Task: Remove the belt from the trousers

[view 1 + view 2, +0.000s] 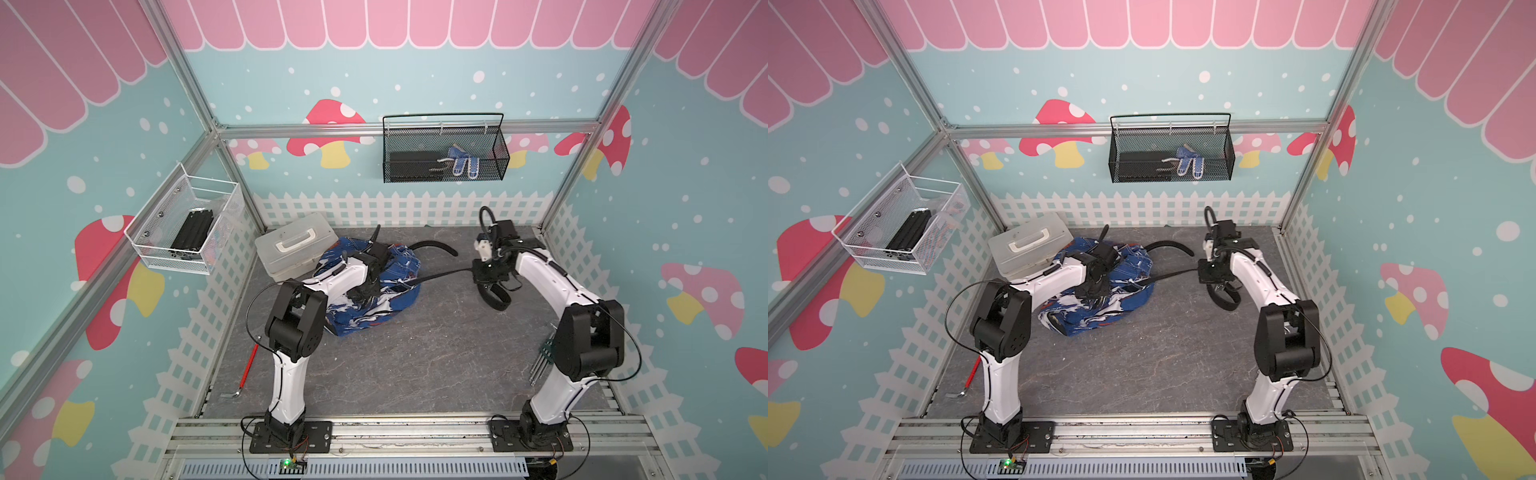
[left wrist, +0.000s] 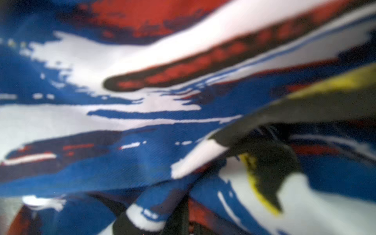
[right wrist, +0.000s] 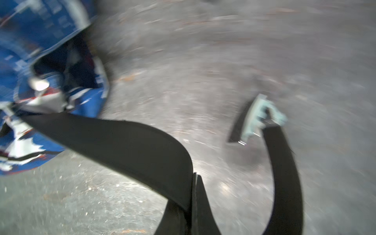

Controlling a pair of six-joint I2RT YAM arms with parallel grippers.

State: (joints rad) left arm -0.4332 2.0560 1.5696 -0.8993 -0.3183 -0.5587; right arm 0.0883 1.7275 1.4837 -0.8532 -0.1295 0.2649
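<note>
Your right gripper (image 3: 191, 209) is clamped shut on the belt (image 1: 444, 275), which runs taut from that grip toward your left side into the trousers (image 1: 386, 309), its long axis pointing straight at the garment. Your left gripper (image 1: 360, 296) is closed and pressed onto the trousers; the blurred wrist view cannot confirm pinched cloth. The pull lies rightward, away from the trousers.
</note>
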